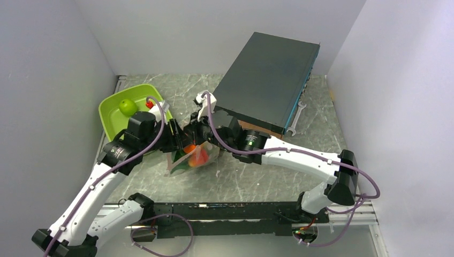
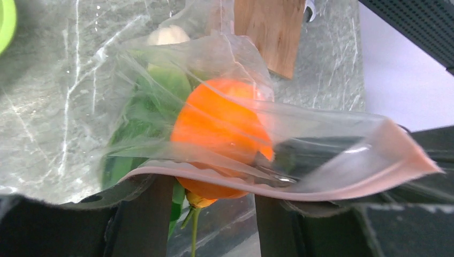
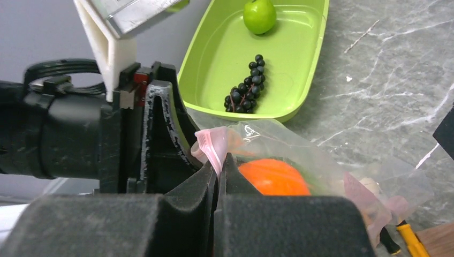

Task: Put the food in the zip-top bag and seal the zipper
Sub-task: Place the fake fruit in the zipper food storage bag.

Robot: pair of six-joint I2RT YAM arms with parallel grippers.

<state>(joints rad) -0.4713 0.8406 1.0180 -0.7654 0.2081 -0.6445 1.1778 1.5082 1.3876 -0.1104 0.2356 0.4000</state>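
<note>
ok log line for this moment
right pincer shut on zipper; left pincer grip unclear; orange in bag; apple, grapes in tray

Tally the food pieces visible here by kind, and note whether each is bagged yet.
Orange fruit, in the zip-top bag: 1
Leafy greens, in the zip-top bag: 1
Green apple, in the lime-green tray: 1
Black grapes, one bunch, in the lime-green tray: 1
Red-yellow fruit, in the zip-top bag: 1
Total: at least 5 clearly visible; the bag's folds may hide more.

Robot lab test cell, probably: plain grey panel walls [image 1: 53,80] box in a marble-look table [image 1: 257,182]; arms [image 1: 300,158] bolted to a rail [image 1: 225,206]; wrench [image 1: 296,119] beside dark equipment case [image 1: 267,75].
</note>
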